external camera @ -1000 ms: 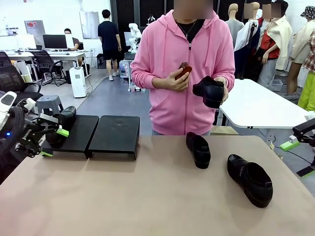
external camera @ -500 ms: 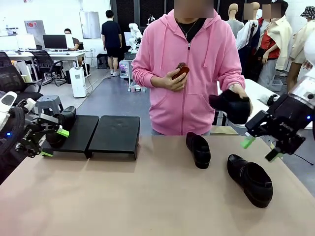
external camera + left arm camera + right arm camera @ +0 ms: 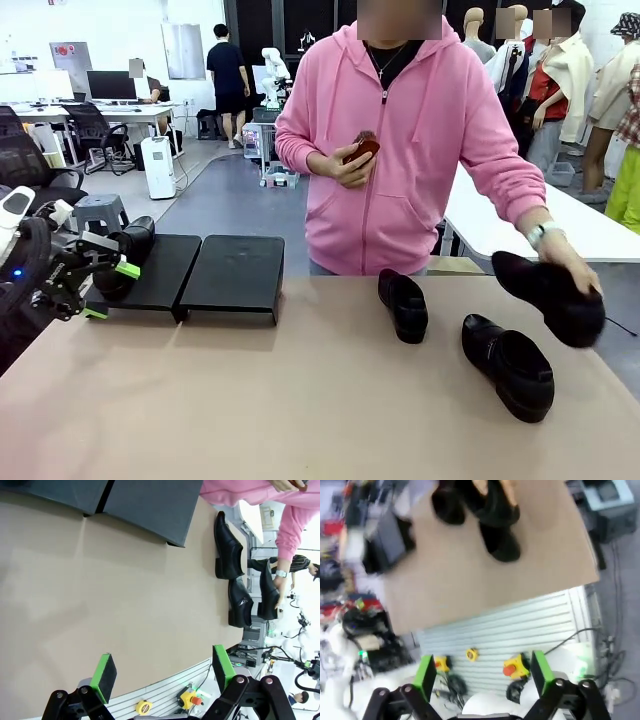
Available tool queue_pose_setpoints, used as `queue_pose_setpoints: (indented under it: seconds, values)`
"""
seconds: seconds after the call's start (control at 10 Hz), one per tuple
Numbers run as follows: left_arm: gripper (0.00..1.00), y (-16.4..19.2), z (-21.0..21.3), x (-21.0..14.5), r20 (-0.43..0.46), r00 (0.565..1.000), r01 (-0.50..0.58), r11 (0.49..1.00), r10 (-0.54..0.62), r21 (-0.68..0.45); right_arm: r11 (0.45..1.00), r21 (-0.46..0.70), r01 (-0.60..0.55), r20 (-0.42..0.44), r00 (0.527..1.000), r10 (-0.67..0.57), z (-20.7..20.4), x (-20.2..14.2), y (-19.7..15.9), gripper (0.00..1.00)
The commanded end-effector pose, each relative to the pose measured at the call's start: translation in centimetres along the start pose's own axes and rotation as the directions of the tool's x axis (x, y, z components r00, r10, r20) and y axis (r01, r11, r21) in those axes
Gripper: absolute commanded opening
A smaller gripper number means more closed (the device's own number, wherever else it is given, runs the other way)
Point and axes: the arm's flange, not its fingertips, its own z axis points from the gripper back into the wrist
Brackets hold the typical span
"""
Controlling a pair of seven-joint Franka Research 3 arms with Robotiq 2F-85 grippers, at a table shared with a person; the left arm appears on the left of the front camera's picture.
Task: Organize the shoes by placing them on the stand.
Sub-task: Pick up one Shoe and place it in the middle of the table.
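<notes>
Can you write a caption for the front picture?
A hand holds one shoe beside two shoes on the table; another shoe sits on the stand.

Left gripper black, green pads; person's pink zip hoodie, wristwatch.

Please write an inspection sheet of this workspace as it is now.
Surface: tan matte tabletop, no spills.
Job's things: low matte-black flat stand holds one black glossy leather loafer at its left end; two more loafers lie on the table; a person's hand holds the fourth.
Clutter: nothing seen.
Grippers: left gripper open, empty, near the stand's left end; right gripper open, empty.
Cables: loose cables on floor.
Surroundings: person in pink hoodie, white table behind.
</notes>
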Motion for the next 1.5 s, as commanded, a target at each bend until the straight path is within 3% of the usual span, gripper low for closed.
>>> queue_pose_setpoints:
  seconds: [0.0, 0.3, 0.5, 0.7, 0.9, 1.0, 1.1, 1.3, 1.4]
  values:
    - [1.0, 0.0, 0.1, 0.0, 0.0, 1.0, -0.002, 1.0, 0.002, -0.01, 0.993, 0.019, 0.113, 0.076, 0.991, -0.114, -1.5, 1.2, -1.6, 1.0]
    - [1.0, 0.0, 0.1, 0.0, 0.0, 1.0, -0.002, 1.0, 0.002, -0.01, 0.99, 0.054, 0.133, 0.068, 0.988, -0.136, -2.3, 1.0, -2.5, 1.0]
    - [1.0, 0.0, 0.1, 0.0, 0.0, 1.0, -0.002, 1.0, 0.002, -0.01, 0.991, 0.068, 0.119, 0.087, 0.988, -0.125, -3.4, 0.1, 0.1, 1.0]
    - [1.0, 0.0, 0.1, 0.0, 0.0, 1.0, -0.002, 1.0, 0.002, -0.01, 0.992, -0.038, 0.116, 0.155, 0.982, -0.109, -6.5, 0.1, 6.6, 1.0]
    - [1.0, 0.0, 0.1, 0.0, 0.0, 1.0, -0.002, 1.0, 0.002, -0.01, 0.988, -0.147, 0.049, 0.226, 0.974, -0.015, -12.2, 1.6, 15.0, 1.0]
    - [1.0, 0.0, 0.1, 0.0, 0.0, 1.0, -0.002, 1.0, 0.002, -0.01, 0.975, -0.219, -0.022, 0.216, 0.974, 0.07, -16.2, 2.1, 19.6, 1.0]
    - [1.0, 0.0, 0.1, 0.0, 0.0, 1.0, -0.002, 1.0, 0.002, -0.01, 0.942, -0.324, -0.09, 0.202, 0.966, 0.161, -20.7, 2.7, 24.3, 1.0]
    - [1.0, 0.0, 0.1, 0.0, 0.0, 1.0, -0.002, 1.0, 0.002, -0.01, 0.858, -0.458, -0.234, 0.084, 0.949, 0.304, -28.7, 2.6, 30.9, 1.0]
    - [1.0, 0.0, 0.1, 0.0, 0.0, 1.0, -0.002, 1.0, 0.002, -0.01, 0.839, -0.468, -0.278, -0.02, 0.952, 0.304, -32.9, 3.3, 33.3, 1.0]
